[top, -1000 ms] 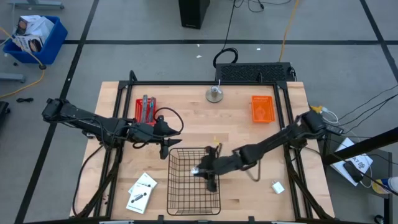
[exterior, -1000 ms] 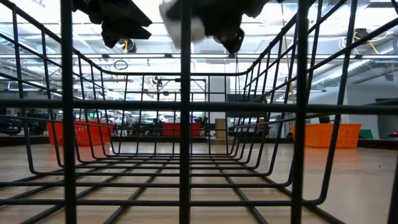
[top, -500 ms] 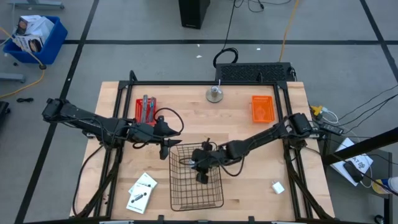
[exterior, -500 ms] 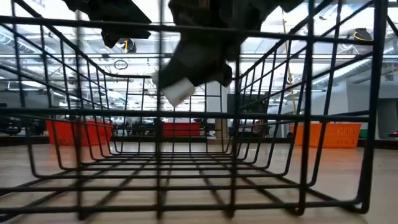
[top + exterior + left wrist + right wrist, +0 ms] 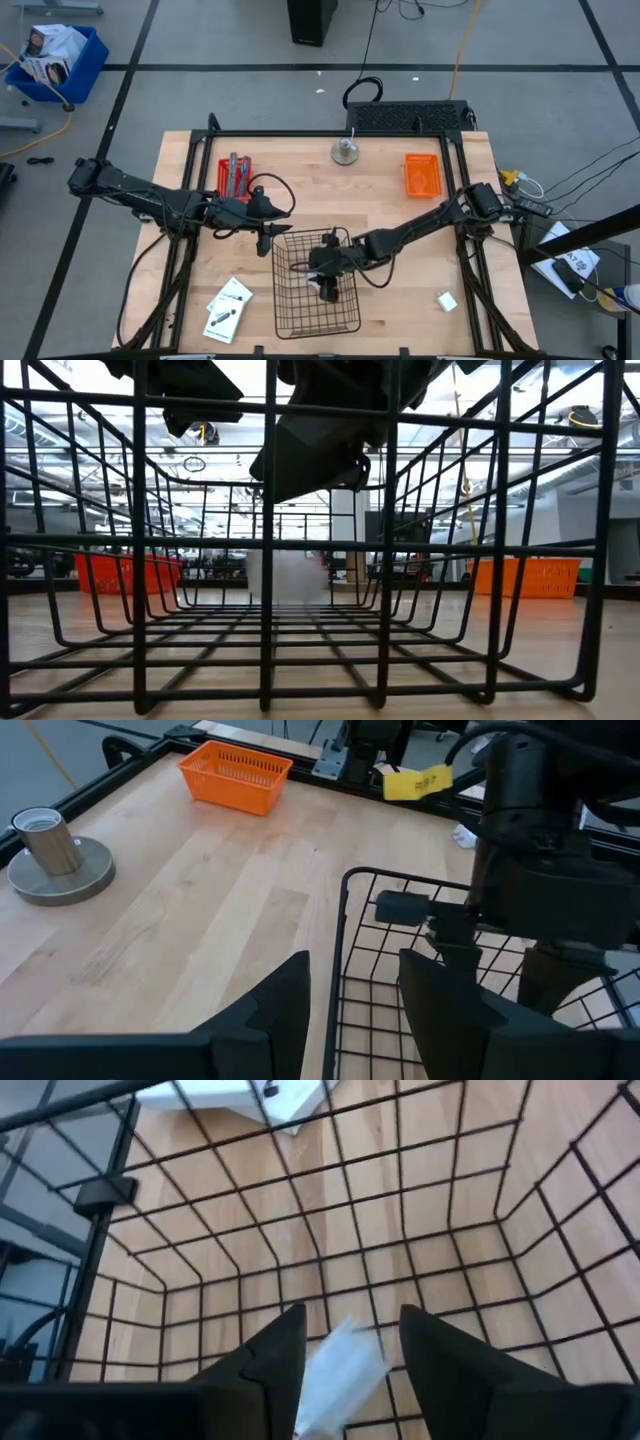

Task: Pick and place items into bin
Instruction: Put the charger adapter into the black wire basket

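One small white block [image 5: 338,1370] drops blurred between the spread fingers of the right gripper [image 5: 327,283], inside the wire bin [image 5: 283,322] near the bench's front edge (left gripper [image 5: 268,236] waits open by its back-left corner)

Black wire bin [image 5: 315,300] sat on the pale wood table [image 5: 310,200]. Inside the bin, a white block [image 5: 335,1370] showed blurred under the dark right claw [image 5: 326,288]. Left of the bin lay white card packets [image 5: 228,308] with black print; beyond it, an orange tray [image 5: 422,174] and a red one [image 5: 235,176].
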Robot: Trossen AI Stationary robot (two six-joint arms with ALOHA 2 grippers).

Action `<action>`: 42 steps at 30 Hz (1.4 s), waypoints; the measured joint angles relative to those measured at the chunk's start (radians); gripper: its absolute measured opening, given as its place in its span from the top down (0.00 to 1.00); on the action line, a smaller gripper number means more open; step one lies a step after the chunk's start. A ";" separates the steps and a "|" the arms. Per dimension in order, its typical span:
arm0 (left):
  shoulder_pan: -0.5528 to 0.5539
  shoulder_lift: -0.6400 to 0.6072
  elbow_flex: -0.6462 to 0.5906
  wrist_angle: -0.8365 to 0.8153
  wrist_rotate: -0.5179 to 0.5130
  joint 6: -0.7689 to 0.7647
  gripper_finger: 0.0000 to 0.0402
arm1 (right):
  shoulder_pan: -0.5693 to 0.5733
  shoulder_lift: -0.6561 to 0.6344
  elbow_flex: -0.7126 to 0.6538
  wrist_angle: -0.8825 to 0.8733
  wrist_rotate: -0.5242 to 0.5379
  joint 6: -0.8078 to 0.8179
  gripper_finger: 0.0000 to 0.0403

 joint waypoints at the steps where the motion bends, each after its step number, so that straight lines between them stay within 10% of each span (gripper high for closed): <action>1: 0.000 0.000 0.000 0.000 0.000 0.000 0.60 | 0.003 0.000 0.000 0.005 0.000 -0.003 0.60; 14: -0.009 0.000 0.000 0.011 0.033 0.028 0.60 | 0.069 -0.192 0.000 -0.105 0.004 0.012 0.64; 22: -0.027 0.000 0.000 0.011 0.034 0.024 0.60 | 0.185 -0.341 -0.002 -0.582 0.022 0.501 0.65; 42: -0.041 0.000 0.000 0.012 0.035 0.032 0.60 | 0.451 -0.367 -0.210 -0.954 -0.152 1.331 0.41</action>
